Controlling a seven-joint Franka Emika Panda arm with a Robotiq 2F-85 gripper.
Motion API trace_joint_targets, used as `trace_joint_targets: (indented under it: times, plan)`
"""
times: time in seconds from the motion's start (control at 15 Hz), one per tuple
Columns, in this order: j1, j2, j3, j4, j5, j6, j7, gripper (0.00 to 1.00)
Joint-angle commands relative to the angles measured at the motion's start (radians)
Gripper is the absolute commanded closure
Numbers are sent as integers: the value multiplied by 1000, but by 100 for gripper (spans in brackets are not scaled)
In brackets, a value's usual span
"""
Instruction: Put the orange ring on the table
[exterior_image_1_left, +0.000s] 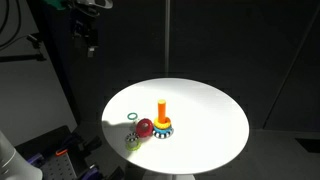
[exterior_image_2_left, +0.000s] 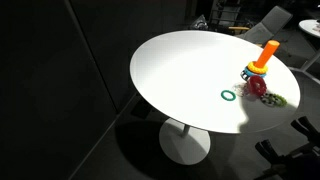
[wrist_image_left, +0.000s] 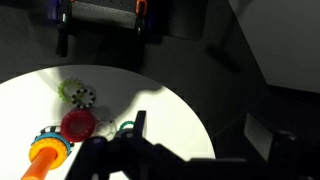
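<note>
Claw (exterior_image_1_left: 90, 42) is hanging high above the bench (exterior_image_1_left: 205, 115); it is released. Orange ring (exterior_image_1_left: 163, 123) is apparently sitting low on the peg (exterior_image_1_left: 162, 106), so grasping, lifting and placing are all remaining.

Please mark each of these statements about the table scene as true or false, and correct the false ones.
1. The orange peg stands upright on the table. True.
2. The thin green ring is threaded on the peg. False: it lies flat on the table, apart from the peg.
3. The red ring lies beside the peg's base. True.
4. The gripper touches the toys. False: it hangs high above the table, clear of them.
</note>
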Motion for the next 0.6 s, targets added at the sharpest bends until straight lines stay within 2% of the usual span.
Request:
trace_joint_targets:
  times: [0.0,0.27,0.53]
  plan:
    - [-24,1,19,4,8,-5,-10,0]
    - [-24,0,19,4,8,-5,-10,0]
    - [-46,31,39,-2,-1,62,24,0]
